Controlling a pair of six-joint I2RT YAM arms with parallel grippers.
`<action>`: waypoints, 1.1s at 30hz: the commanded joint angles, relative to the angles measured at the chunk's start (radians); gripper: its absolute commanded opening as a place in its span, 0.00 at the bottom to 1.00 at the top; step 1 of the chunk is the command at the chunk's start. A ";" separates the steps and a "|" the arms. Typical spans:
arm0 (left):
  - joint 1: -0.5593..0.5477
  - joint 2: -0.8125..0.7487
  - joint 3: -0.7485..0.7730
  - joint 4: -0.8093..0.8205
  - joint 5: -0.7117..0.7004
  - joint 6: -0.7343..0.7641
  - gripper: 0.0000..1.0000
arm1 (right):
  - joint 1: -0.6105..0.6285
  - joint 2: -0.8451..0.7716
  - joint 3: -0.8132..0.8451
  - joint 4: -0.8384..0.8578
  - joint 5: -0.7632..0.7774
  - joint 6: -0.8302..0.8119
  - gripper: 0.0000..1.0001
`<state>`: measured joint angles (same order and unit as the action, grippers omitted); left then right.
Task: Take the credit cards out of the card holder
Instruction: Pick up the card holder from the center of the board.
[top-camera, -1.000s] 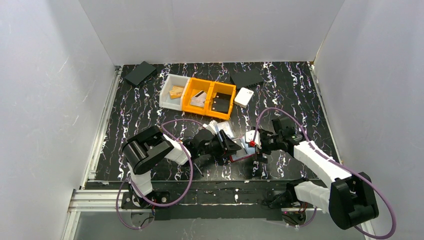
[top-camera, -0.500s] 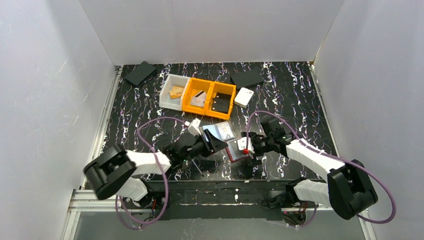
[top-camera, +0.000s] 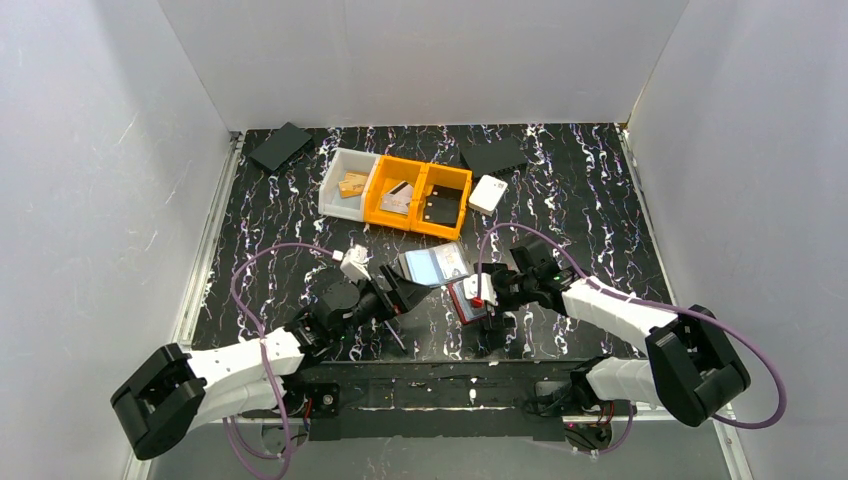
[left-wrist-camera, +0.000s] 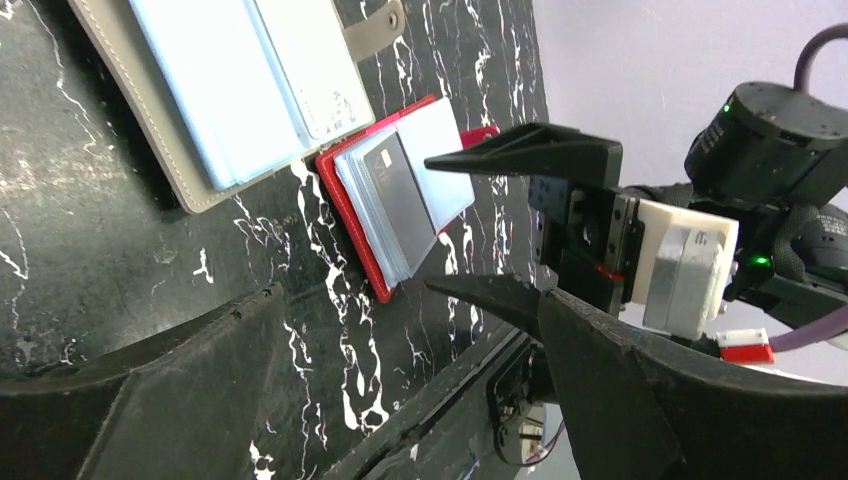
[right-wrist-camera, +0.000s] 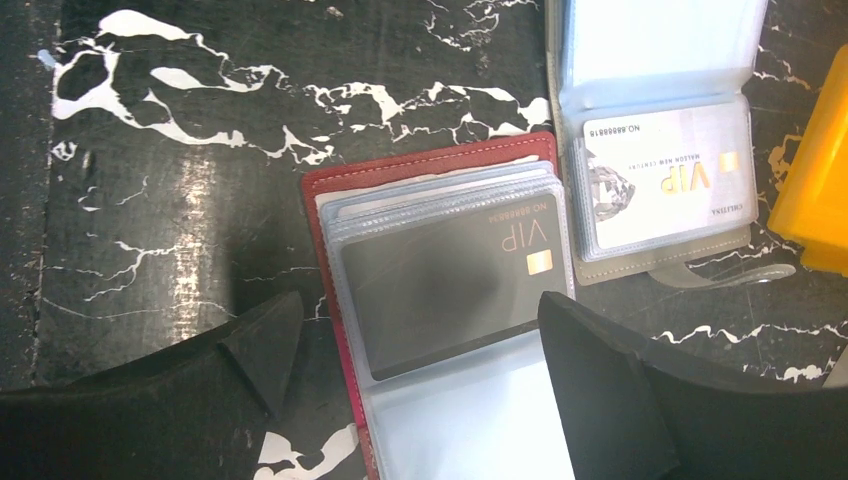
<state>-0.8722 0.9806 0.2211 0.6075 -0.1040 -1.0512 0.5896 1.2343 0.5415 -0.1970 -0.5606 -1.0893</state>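
Observation:
An open red card holder lies flat on the black marbled table. A dark grey credit card sits in its top clear sleeve. My right gripper hangs open just above it, one finger on each side of the sleeves, holding nothing. Right beside it lies an open grey card holder with a white credit card in its sleeve. In the top view the red holder is under my right gripper. My left gripper stands open and empty a little to the left of both holders.
A white bin and two orange bins with cards stand behind the holders. An orange bin corner lies close to the grey holder. A white box and two black pads lie at the back. The table's front edge is near.
My left gripper opened, let go of the red holder and drew back to the left. My right gripper shifted left over the red holder, still open.

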 joint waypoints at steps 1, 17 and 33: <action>0.005 0.007 -0.001 -0.017 0.050 0.013 0.98 | 0.008 0.013 -0.008 0.064 0.022 0.043 0.96; 0.004 0.214 0.074 0.073 0.174 -0.021 0.98 | 0.036 0.037 -0.014 0.088 0.057 0.059 0.94; 0.004 0.312 0.098 0.135 0.222 -0.056 0.98 | 0.035 0.015 -0.002 0.108 0.112 0.093 0.81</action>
<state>-0.8722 1.2758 0.2813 0.7128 0.0990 -1.1046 0.6224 1.2652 0.5270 -0.1230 -0.4568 -1.0122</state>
